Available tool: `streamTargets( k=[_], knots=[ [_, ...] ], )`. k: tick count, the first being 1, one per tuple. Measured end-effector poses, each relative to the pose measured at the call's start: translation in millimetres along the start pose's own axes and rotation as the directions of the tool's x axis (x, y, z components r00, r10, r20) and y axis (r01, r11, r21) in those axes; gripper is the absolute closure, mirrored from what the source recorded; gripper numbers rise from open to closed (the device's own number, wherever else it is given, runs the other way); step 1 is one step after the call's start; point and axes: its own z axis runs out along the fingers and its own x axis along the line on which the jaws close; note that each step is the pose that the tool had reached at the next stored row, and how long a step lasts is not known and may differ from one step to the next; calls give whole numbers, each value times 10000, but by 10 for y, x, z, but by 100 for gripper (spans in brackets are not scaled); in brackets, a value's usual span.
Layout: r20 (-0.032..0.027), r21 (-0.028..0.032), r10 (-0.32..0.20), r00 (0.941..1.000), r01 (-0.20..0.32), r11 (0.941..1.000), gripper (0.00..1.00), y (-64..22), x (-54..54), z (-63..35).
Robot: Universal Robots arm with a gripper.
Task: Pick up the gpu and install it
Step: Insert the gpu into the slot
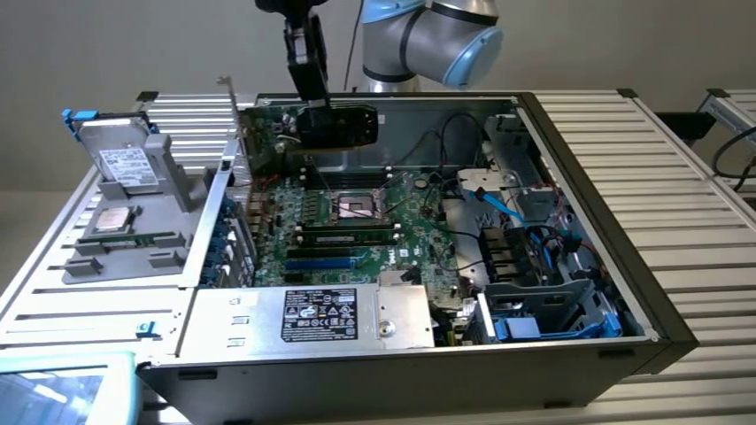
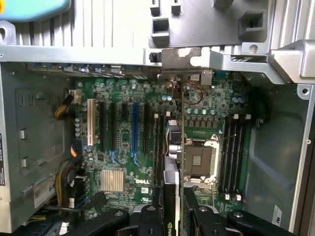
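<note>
A grey robot arm (image 1: 437, 40) reaches down over an open black and silver computer case (image 1: 661, 292) lying on its side on a ribbed aluminium bench (image 1: 685, 159). Its black 2-fingered hand (image 1: 319, 96) is clamped on the gpu (image 1: 340, 124), a small green circuit card with a black rectangular cooler shroud and a thin silver metal end bracket. The hand grips the card by its upper edge.

The gpu hangs upright on edge over the far end of the green motherboard (image 1: 408, 226). Its bracket sits toward the exterior view's left and rises above the rim of the case wall. Whether its lower edge touches a slot cannot be told.

In the wrist view, the hand (image 2: 174, 219) has 1 finger on each side of the gpu (image 2: 173, 194). The card is seen edge-on, running between the row of black and blue expansion slots (image 2: 135, 128) and the silver square processor socket (image 2: 199, 160). Its bracket end meets the case's rear wall.

Inside the case, a silver power supply box with a black label (image 1: 402, 319) fills the near corner, and blue cables (image 1: 508, 208) trail at the exterior view's right. Outside the case, at the exterior view's left, a grey stepped fixture (image 1: 177, 186) carries a grey metal drive with a white label (image 1: 122, 164) and a narrow green memory stick (image 1: 133, 237).
</note>
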Motion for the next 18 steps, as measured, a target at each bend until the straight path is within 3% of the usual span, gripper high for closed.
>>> streamTargets(
  k=[5, 18],
  knots=[
    [48, -4, 95, 9999, -95, 10000, 73, 14, 55, 91],
    [165, -14, 321, 9993, -321, 9995, 73, 52, 324, 330]
  ],
)
